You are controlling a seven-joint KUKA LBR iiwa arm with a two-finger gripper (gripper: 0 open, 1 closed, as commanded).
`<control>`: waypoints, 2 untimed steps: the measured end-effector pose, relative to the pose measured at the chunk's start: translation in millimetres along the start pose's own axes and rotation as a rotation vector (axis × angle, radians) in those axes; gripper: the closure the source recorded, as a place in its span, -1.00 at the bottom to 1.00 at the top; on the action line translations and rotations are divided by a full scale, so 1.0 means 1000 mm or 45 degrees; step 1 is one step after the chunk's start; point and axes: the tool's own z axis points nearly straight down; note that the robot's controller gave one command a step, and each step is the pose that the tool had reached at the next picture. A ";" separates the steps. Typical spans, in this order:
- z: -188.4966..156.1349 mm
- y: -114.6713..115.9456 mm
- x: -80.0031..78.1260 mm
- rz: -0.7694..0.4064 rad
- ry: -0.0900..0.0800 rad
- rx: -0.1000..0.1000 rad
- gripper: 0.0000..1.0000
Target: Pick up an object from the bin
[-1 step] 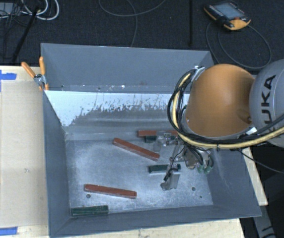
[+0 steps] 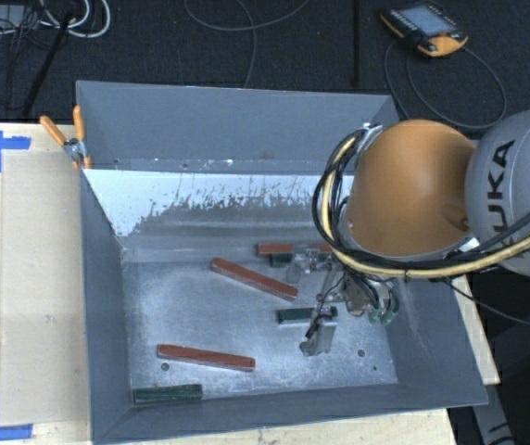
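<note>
My gripper [image 2: 318,337] hangs low over the right half of the bin floor, under the arm's orange cover. A short dark green block [image 2: 293,316] lies right beside it on its left; whether they touch I cannot tell. A reddish-brown stick [image 2: 254,279] lies slanted just up and left of that block. A shorter reddish-brown piece [image 2: 273,248] sits near the back wall, partly tucked under the arm's fittings.
Another long reddish-brown stick [image 2: 206,358] lies on the floor at front left. A dark green stick [image 2: 168,395] rests against the front wall at the left corner. The arm's cover and cables hide the bin's right back part.
</note>
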 end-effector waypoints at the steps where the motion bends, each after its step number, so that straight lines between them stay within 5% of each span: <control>1: 0.047 0.006 -0.002 -0.093 -0.007 0.000 -1.00; 2: 0.114 0.010 0.002 -0.319 -0.006 0.001 -1.00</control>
